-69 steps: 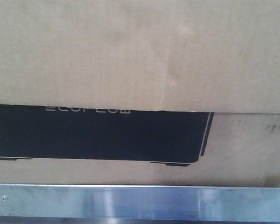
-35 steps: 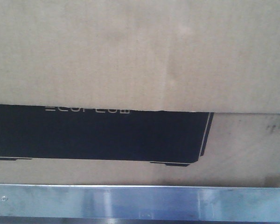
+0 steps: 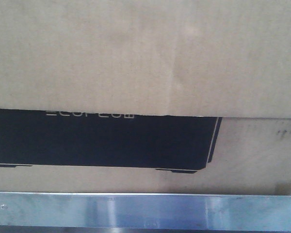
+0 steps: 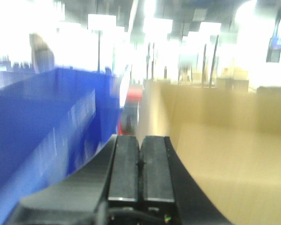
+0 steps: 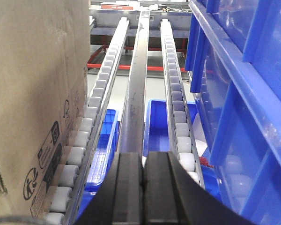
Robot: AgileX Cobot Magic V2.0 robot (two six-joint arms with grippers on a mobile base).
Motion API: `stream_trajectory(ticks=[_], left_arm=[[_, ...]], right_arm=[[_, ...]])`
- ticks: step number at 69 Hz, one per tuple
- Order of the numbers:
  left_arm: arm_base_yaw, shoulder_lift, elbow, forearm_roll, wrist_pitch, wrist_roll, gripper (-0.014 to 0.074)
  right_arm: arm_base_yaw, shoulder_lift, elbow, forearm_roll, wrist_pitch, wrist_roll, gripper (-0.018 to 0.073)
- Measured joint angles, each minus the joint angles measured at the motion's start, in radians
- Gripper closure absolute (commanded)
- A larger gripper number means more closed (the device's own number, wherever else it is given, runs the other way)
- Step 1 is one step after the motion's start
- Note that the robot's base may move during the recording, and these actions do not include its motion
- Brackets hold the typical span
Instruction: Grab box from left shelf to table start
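Nothing measurable is shifting between the earlier front views and the current one: the box is keeping its position, filling the front view from edge to edge.

Its lower edge is sitting directly above the left shelf's metal rail, which is carrying a small screw near one end. A cardboard flap edge is overlapping the top of the black rectangle, cutting through the lettering.

In the left wrist view, the left gripper is presenting both pads pressed together with nothing between them. It is pointing into the narrow gap between a blue bin on one side and the box wall on the other.

In the right wrist view, the right gripper is likewise fully closed and empty. Ahead of it, two roller tracks are running away alongside a central metal beam. The box side is resting on the nearer track, and blue bins are bounding the opposite side, leaving an open lane between them.
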Motion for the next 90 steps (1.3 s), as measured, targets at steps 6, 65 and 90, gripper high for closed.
stream_trajectory(ticks=[6,65,90], left_arm=[[0.000,0.038,-0.103,0.026,0.080,0.000,0.0689],[-0.053,0.632,-0.756,-0.006,0.811,0.000,0.0174],[-0.062,0.961,-1.012,0.049,1.048,0.000,0.0174]], right_arm=[[0.000,0.000,0.000,0.000,0.000,0.000,0.0508],[0.000,0.000,0.000,0.000,0.000,0.000,0.0508],[0.000,0.000,0.000,0.000,-0.008,0.000,0.0508]])
